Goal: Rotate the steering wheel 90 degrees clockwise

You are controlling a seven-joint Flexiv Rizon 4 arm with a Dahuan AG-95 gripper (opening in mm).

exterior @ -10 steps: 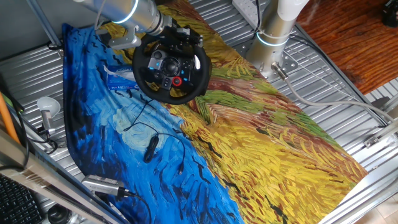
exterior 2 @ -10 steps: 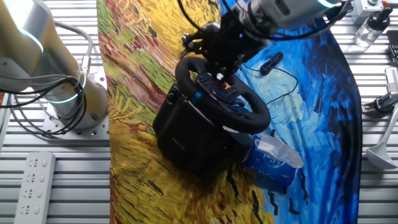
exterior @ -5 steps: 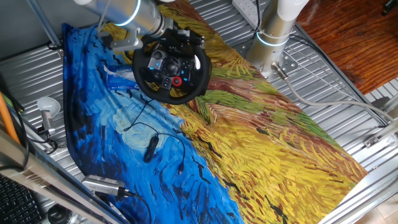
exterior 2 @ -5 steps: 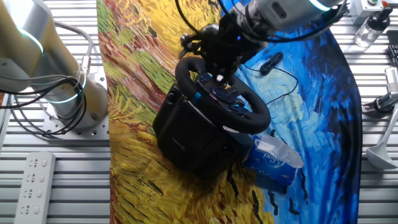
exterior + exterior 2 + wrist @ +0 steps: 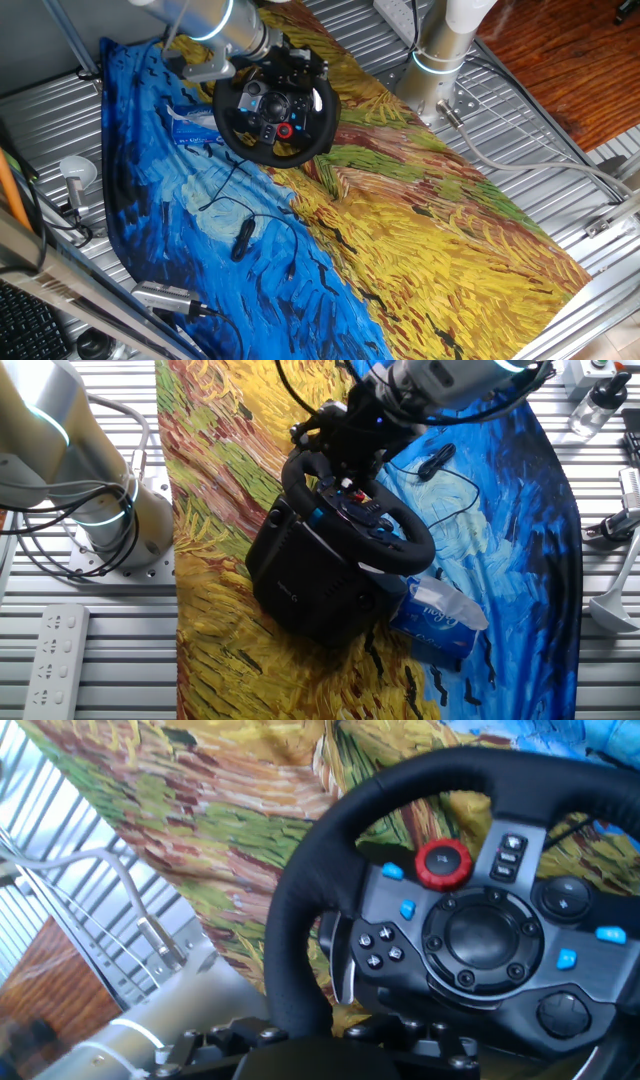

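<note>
The black steering wheel (image 5: 250,128) stands tilted on its base on the painted cloth, with its red knob (image 5: 285,130) at the lower right of the hub. In the other fixed view, the wheel (image 5: 408,550) faces up and to the right. My gripper (image 5: 296,68) is at the far top edge of the rim, also seen in the other fixed view (image 5: 330,445). In the hand view, the thick rim (image 5: 300,920) runs down between my fingers (image 5: 150,1038), which close on it; the red knob (image 5: 443,862) and blue buttons show on the hub.
A small black cabled device (image 5: 242,238) lies on the blue part of the cloth in front of the wheel. A blue tissue pack (image 5: 440,615) lies against the wheel's base. A second arm's base (image 5: 440,60) stands behind on the slatted table. A power strip (image 5: 55,650) lies nearby.
My gripper is still at about the same place on the rim. The red knob has hardly moved.
</note>
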